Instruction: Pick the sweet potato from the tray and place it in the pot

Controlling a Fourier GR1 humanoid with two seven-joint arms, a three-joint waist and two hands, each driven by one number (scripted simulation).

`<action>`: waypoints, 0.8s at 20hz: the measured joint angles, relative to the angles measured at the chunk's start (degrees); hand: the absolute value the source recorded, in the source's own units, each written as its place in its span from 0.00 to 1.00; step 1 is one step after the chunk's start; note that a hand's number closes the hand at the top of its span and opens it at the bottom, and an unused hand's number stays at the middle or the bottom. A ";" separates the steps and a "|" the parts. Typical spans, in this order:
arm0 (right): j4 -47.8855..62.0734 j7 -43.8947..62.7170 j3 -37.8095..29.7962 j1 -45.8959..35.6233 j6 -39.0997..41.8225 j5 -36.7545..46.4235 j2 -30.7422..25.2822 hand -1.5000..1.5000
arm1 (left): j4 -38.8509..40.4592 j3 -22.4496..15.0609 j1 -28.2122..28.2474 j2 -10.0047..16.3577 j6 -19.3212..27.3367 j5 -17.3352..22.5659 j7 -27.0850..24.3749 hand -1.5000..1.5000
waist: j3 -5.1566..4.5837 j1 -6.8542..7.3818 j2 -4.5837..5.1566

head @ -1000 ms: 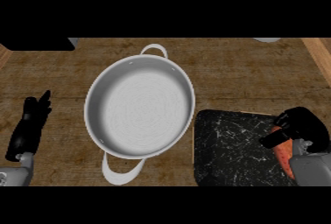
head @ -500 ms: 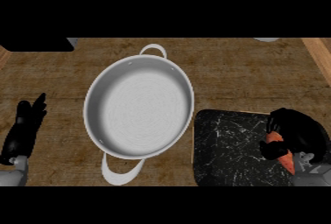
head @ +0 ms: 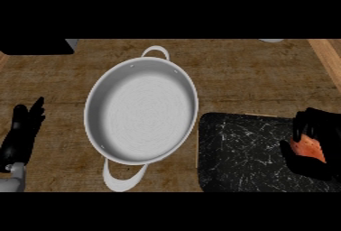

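1. The sweet potato (head: 310, 148) shows as an orange patch at the view's right edge, over the right-hand part of the tray (head: 246, 153). Whether it rests on the tray or hangs just above it cannot be told.
2. The right hand (head: 318, 121) is wrapped round the sweet potato. Black fingers curl over it from above and more of the hand closes in from below, so only a small part of the orange skin shows.
3. The tray is a black, white-veined slab with rounded corners, lying on the wooden counter (head: 253, 76) at the lower right.
4. The pot (head: 141, 117) is white, round and shallow, and stands just left of the tray. It has one loop handle at its far rim and one at its near rim. Its left edge is well apart from the other hand.
5. The left hand (head: 21, 135) rests at the view's left edge, fingers straight and pointing up, holding nothing.
6. A dark block (head: 33, 46) sits at the counter's far left corner.
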 measured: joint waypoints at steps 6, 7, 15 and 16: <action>-12.86 -0.18 -3.03 -4.43 -1.97 -4.13 2.58 1.00 | 0.02 -0.42 -1.42 -0.63 0.22 -0.88 1.01 0.50 | -0.02 0.17 0.06; -13.40 0.39 -3.37 -6.21 -1.74 -4.38 2.93 1.00 | 0.38 -0.34 -1.57 -0.68 0.00 -0.88 0.88 0.50 | -0.04 0.31 0.10; -14.13 13.37 0.83 -26.28 7.90 -5.26 6.71 1.00 | 1.18 -0.97 -1.55 -2.10 -0.19 -2.23 -0.29 0.50 | -0.15 1.21 0.09; -13.79 15.68 1.86 -29.17 9.41 -5.55 7.96 1.00 | 0.81 -0.97 -1.94 -2.12 -0.10 -2.42 0.17 0.50 | -0.16 1.29 0.08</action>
